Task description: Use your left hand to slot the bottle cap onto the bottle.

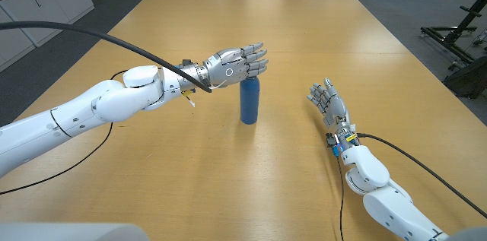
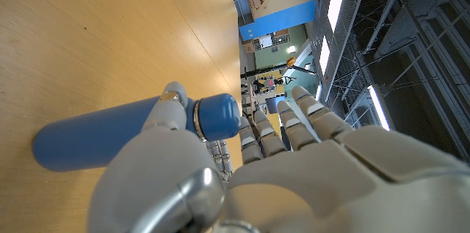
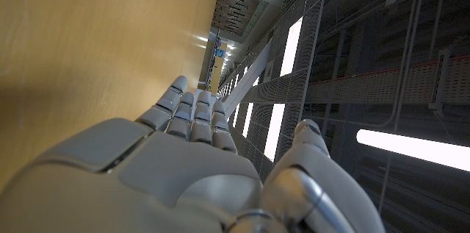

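the cap (image 2: 217, 113) sits on the bottle (image 1: 249, 101), which stands upright just under the left hand (image 1: 232, 65). its thumb touches the cap, fingers spread, gripping nothing. seating looks done or nearly so; only withdrawing seems left. the right hand (image 1: 329, 102) is open, well apart.

Open worktop (image 1: 228, 180) surrounds the upright blue bottle (image 1: 249, 101) on all sides. The left robot hand (image 1: 234, 65) occupies the space over its top, apparently touching. The right robot hand (image 1: 329, 104) stands well apart.
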Controlling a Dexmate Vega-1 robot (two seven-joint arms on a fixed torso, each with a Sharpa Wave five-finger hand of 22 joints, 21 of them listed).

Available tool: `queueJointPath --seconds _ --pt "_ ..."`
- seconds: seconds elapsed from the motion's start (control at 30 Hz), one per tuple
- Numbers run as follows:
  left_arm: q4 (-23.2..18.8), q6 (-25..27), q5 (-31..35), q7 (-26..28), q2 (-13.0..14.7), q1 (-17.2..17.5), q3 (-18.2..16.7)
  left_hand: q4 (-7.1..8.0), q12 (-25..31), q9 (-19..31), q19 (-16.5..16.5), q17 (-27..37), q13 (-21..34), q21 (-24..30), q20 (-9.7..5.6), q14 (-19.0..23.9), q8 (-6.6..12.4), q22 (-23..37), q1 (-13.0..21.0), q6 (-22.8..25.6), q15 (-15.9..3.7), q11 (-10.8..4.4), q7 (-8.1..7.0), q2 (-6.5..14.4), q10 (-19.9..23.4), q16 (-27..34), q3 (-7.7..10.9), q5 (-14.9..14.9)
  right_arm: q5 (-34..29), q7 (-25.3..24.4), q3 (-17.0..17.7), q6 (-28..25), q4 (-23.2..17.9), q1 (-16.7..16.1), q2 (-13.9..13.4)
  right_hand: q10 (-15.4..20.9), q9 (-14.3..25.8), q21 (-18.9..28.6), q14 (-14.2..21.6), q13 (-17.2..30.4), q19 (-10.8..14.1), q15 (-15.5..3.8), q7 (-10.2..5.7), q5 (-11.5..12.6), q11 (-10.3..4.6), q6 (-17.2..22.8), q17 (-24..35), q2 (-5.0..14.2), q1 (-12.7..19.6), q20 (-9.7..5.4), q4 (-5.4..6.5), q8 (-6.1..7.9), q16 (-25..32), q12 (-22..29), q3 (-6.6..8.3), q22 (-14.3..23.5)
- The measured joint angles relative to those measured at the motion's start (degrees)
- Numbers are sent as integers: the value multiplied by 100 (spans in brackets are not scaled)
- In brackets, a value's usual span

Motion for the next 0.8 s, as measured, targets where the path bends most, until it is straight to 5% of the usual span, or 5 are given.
queueJointPath --seconds 0.6,0.8 --pt "-201 621 -314 203 423 521 -543 213 89 29 -29 28 0 0 29 2 0 0 -798 16 1 -60 16 -43 68 100 -357 23 -18 -54 -40 -47 -16 15 36 0 0 -21 0 0 0 0 0 0 0 0 0 0 0 0 0 0 0 0 0 0" --pt "-216 1087 -518 321 568 927 -842 277 250 24 -21 19 -1 47 36 275 30 0 -1119 95 14 -227 12 108 526 178 -436 63 -19 -76 -68 -81 -15 48 56 0 0 -21 0 0 0 0 0 0 0 0 0 0 0 0 0 0 0 0 0 0"
